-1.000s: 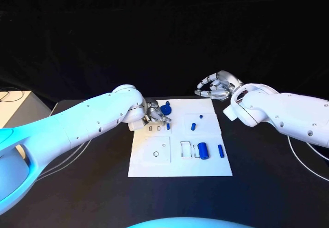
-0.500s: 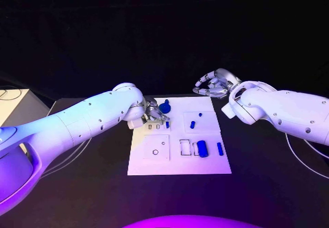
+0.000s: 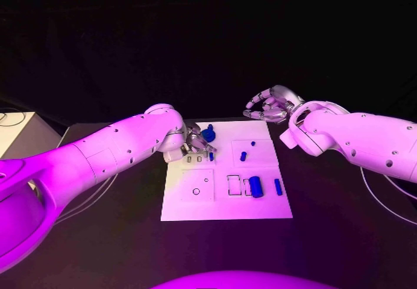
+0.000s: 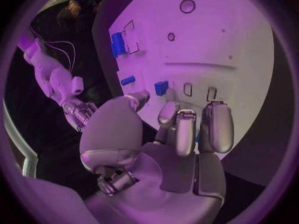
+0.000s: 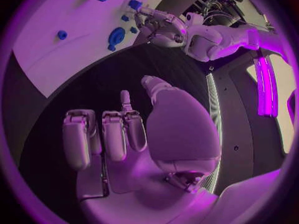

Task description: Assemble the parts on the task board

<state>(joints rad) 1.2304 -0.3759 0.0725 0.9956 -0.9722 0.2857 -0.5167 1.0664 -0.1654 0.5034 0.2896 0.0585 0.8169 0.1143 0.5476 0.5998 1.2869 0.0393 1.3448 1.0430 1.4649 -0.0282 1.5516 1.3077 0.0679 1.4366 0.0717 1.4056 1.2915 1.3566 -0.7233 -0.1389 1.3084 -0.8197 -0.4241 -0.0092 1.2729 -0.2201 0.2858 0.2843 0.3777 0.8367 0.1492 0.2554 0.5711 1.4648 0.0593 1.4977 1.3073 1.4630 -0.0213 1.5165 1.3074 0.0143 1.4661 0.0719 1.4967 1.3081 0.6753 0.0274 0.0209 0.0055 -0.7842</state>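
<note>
Left hand [image 3: 196,144], upper-left of board [image 3: 226,208], fingers empty above a small stiff peg [image 3: 208,134], light, best pinched mid-shaft; right hand [image 3: 271,105] curled, empty.

One white task board [image 3: 224,208] lies on one black tabletop [image 3: 113,241]. Blue parts counted in the head view: six. These are one large round-headed piece [image 3: 208,135], one small peg [image 3: 211,156], one tiny stud [image 3: 253,144], one short cylinder [image 3: 243,156], one thick cylinder [image 3: 257,186] and one slim bar [image 3: 278,186]. Robot hands: two, a left robot hand [image 3: 196,144] and a right robot hand [image 3: 270,105].
</note>
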